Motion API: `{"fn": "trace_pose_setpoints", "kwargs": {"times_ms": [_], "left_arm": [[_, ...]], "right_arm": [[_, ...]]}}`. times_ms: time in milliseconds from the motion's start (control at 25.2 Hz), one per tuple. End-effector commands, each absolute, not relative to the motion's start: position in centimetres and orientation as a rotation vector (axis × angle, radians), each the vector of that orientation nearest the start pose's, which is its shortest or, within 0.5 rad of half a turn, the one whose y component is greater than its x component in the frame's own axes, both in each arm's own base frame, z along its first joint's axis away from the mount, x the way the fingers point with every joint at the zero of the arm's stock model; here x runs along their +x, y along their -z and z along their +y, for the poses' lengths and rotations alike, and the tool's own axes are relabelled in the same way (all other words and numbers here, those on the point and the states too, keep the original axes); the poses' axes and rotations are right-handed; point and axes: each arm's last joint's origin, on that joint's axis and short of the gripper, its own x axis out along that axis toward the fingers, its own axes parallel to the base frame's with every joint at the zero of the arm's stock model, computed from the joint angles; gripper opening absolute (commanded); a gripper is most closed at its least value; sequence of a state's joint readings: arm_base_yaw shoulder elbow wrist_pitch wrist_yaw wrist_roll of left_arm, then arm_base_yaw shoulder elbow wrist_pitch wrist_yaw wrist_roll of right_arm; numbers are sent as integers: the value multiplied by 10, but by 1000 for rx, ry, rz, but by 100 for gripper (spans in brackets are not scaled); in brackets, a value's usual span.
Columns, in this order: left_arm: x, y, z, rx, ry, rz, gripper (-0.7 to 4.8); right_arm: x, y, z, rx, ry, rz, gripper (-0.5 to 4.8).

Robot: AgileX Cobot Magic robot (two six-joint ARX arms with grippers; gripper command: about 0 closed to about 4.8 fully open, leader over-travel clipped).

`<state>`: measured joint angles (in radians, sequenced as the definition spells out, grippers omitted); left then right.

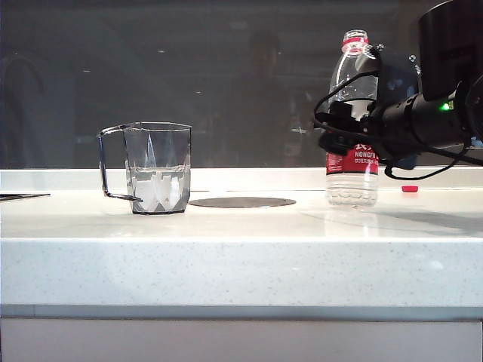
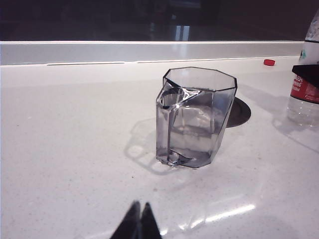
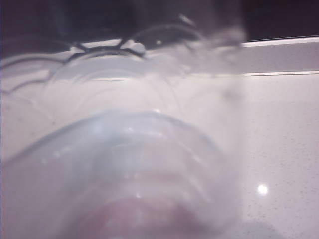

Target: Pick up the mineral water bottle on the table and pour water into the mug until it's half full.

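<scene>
Mug: mug (image 1: pixel 156 167) stands upright at centre left of the exterior frame on the worktop (image 1: pixel 241 256), handle turned to the frame's left; water (image 1: pixel 156 181) fills roughly its lower half, so the pour looks done or close to it.
Mug handling: rigid, faceted, clear walls, likely hard and breakable; stable on its flat base, best left untouched.
Left pincer: left pincer (image 2: pixel 140 221) shows only as two dark fingertips pressed together at the lower middle of the left wrist frame, closed on nothing, near the mug but apart from it.
Disc: dark round disc (image 1: pixel 242 202) lies flat in the worktop between mug and bottle.
Bottle: mineral water bottle (image 1: pixel 352 178) stands upright at right of centre in the exterior frame, base on the worktop, well apart from the mug; no cap on its neck.
Cap: small red cap (image 1: pixel 409 188) lies on the worktop just right of the bottle.
Bottle handling: thin clear plastic, likely light and soft, dents under a hard squeeze and can slip; the labelled waist is the firmest place to hold.
Right pincer: right pincer (image 1: pixel 337 134) sits around the bottle's waist at upper right of the exterior frame; whether it grips or stands loose I cannot tell, the right wrist frame giving only a blur of clear plastic.
</scene>
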<state>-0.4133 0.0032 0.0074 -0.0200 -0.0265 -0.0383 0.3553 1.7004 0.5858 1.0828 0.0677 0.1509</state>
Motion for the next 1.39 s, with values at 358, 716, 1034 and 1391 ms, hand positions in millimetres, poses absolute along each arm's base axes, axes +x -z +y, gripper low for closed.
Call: {"fn": "trace_pose_setpoints", "kwargs": {"times_ms": [358,716,1034,1391], "left_arm": [[89,-165,-38,-34,390,14,-4],[92,-165,-32,-35,316,13,-4],[96,-165,-18,-36,175,11,-4],[97,-165,-7,-36,54,8,-4]], "right_arm": [[266,-152,98,188,-315,58,479],[220,-152,87,227,-346,-8,479],[179,-165,81,260,-398,-88,479],[148,-187,74,340,-608,-194,49]]}}
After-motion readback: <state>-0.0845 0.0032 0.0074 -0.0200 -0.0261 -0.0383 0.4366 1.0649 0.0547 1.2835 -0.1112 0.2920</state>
